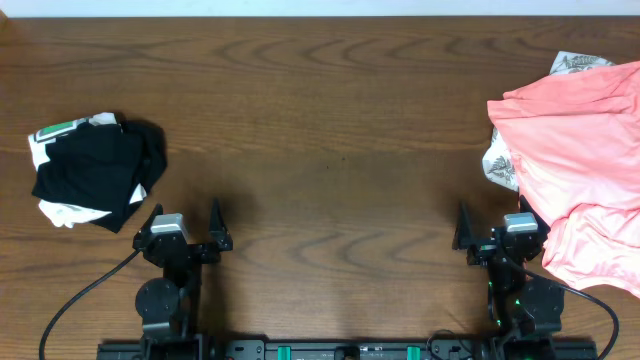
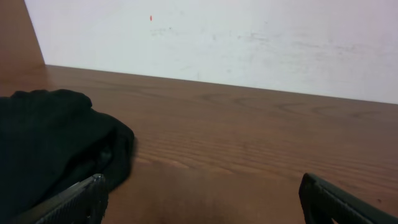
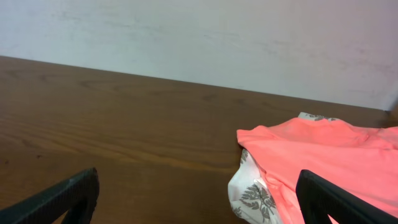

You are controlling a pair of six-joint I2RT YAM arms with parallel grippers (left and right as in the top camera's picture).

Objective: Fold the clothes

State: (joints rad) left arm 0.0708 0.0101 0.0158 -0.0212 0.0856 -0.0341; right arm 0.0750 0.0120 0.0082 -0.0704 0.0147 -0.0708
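The salmon-pink T-shirt (image 1: 585, 150) lies crumpled at the right edge of the worktop (image 1: 330, 110) and runs out of view. It lies over a white leaf-print garment (image 1: 499, 168) that peeks out at its left side and far end. The black-and-white bundle (image 1: 98, 172) sits near the left edge. At the near edge, the left end effector (image 1: 183, 216) is just beside the bundle, jaws wide apart and empty. The right end effector (image 1: 497, 222) is just beside the T-shirt, likewise wide apart and empty.
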